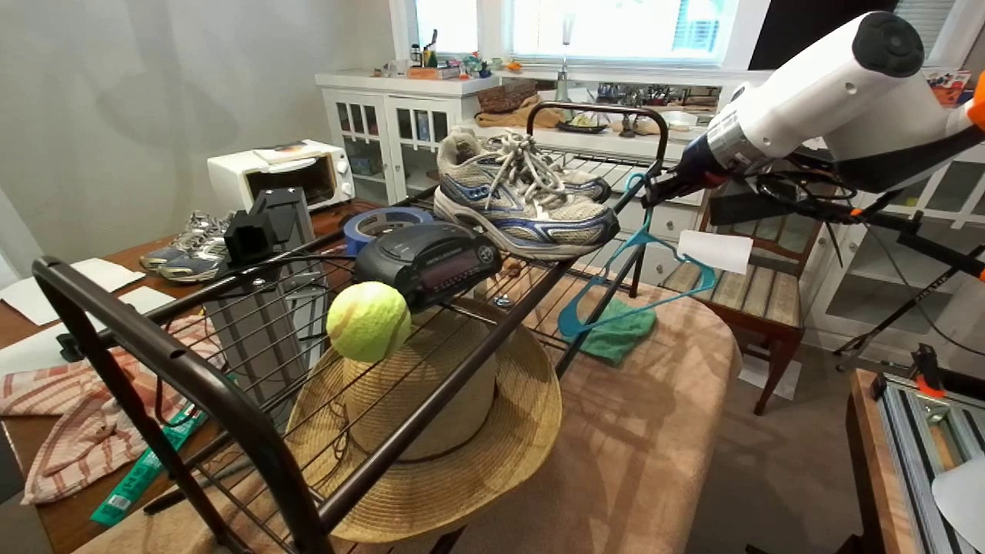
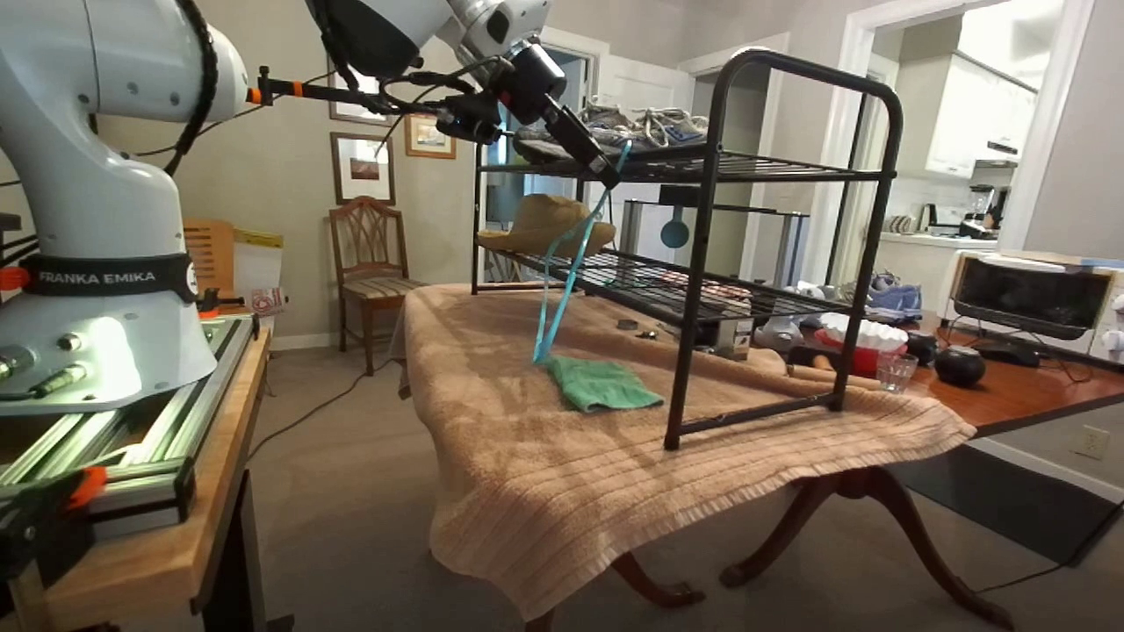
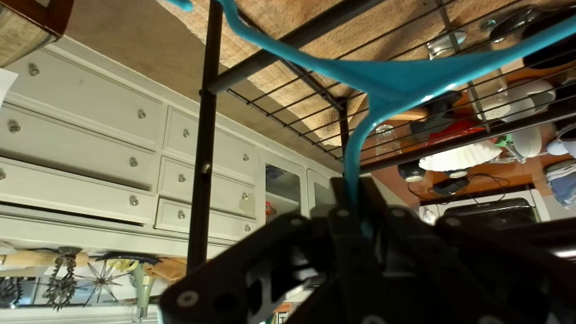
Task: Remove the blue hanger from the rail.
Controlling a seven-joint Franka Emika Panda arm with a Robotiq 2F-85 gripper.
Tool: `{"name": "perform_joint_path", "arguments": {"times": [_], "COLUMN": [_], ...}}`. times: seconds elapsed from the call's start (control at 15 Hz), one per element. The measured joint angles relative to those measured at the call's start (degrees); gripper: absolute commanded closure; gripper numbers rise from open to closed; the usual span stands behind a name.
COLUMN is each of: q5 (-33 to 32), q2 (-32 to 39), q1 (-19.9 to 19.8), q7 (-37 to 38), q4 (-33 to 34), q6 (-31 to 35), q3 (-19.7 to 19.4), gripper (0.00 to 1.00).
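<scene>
2 dark fingers (image 3: pixel 373 195) of the gripper (image 3: pixel 355 193) are closed together but for the stem of the blue hanger (image 3: pixel 400 83), pinched between them; the hanger is turquoise, smooth and glossy, with small white glints along its edge; its curved stem widens into a solid triangular web where 2 sloping shoulders part; in an exterior view a slim bar closes the shape below, and 1 lower corner flares broad and flat. It is on the robot's side of the dark rack (image 2: pixel 703 237), leaning so that its lower end stands out from the frame; its hook is at the rack's upper long rail (image 1: pixel 462 378), though I cannot tell whether it bears on the rail or is just off it; near the hook, on the upper level, sit 2 grey-and-blue running shoes (image 1: pixel 523 200); near the hanger's lower end a green cloth (image 2: pixel 601 384) lies on a tan towel (image 2: pixel 492 448); farther along the rack come a straw hat (image 1: pixel 492 469) on the lower level, and a black clock radio (image 1: pixel 427 261) and a yellow-green tennis ball (image 1: pixel 369 322) on the upper; beyond are a wooden chair (image 1: pixel 754 296) with a striped seat, white drawers (image 3: pixel 81 103) with round knobs, and a bright window (image 1: pixel 616 35).
</scene>
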Motion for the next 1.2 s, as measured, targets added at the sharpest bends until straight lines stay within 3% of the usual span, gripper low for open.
{"name": "perform_joint_path", "arguments": {"times": [0.6,0.8,1.0,1.2], "q5": [0.18,0.51,7.01,5.37], "q2": [-0.82,-0.65,0.41,2.16], "q1": [-0.9,-1.56,5.04,3.05], "q7": [2.79,3.25,-4.36,-4.34], "q4": [-0.29,-1.9,-6.35,-7.16], "q6": [4.48,8.81,10.74,15.17], "q3": [-2.22,-5.55,-15.55,-16.95], "gripper": [0.98,0.98,0.98,0.98]}}
